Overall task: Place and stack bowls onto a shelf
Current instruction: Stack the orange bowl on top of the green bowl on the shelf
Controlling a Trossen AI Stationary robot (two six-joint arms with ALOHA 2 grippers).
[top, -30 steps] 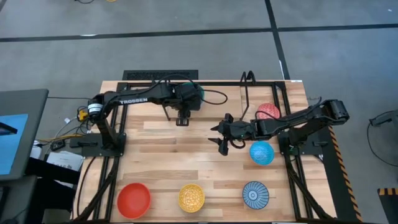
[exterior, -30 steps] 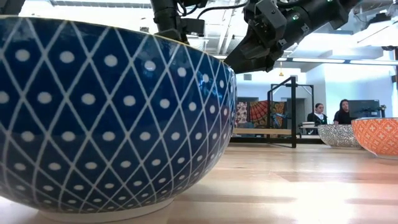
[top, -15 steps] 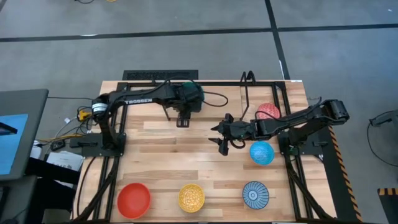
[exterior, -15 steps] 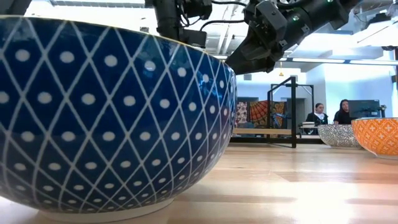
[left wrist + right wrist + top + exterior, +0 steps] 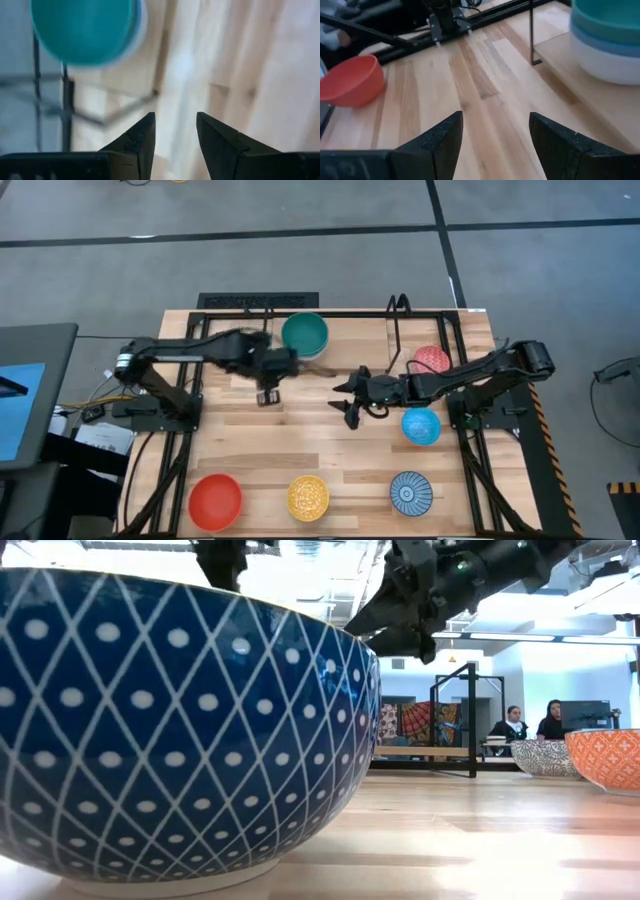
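Note:
A green bowl (image 5: 304,333) tops a stack on the shelf (image 5: 350,325) at the table's far edge. In the right wrist view the stack (image 5: 615,40) shows green over light blue over white, resting on the shelf board (image 5: 580,87). My left gripper (image 5: 268,395) is open and empty, near-left of the stack. Its wrist view shows the green bowl (image 5: 82,30) ahead of the open fingers (image 5: 175,135). My right gripper (image 5: 345,402) is open and empty above mid-table. It also shows in its wrist view (image 5: 495,130) and in the low view (image 5: 400,630).
A red-pink patterned bowl (image 5: 431,360) and a blue bowl (image 5: 421,425) sit at the right. A red bowl (image 5: 215,500), a yellow patterned bowl (image 5: 308,498) and a blue-white patterned bowl (image 5: 411,492) line the near edge. Two people (image 5: 530,725) show far behind the table.
My left gripper has drawn away from the green bowl on the shelf, toward the table's left and near edges, and the bowl now shows uncovered on the stack. My right gripper has shifted slightly toward the table's left.

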